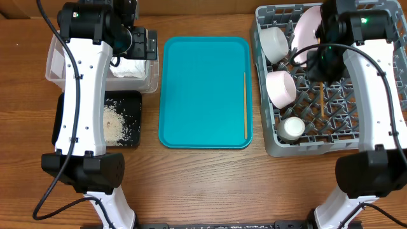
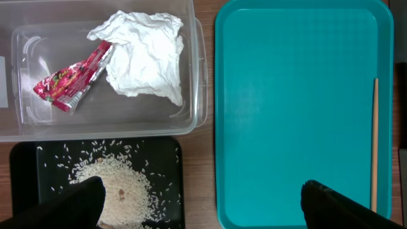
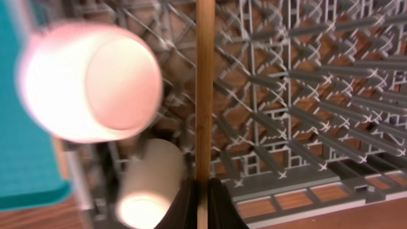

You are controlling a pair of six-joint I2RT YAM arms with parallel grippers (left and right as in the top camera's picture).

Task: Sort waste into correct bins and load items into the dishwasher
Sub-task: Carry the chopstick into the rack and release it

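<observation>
My left gripper hangs open and empty, high over the right end of the clear tub. The clear tub holds the crumpled white napkin and the red wrapper. Loose rice lies heaped in the black tray. One chopstick lies along the teal tray's right edge. My right gripper is shut on the other chopstick above the grey dish rack. The rack holds a bowl, a second bowl, a small cup and a plate.
The teal tray sits mid-table between the bins on the left and the rack on the right. Upright pegs fill the rack's right half. Bare wooden tabletop runs along the front edge.
</observation>
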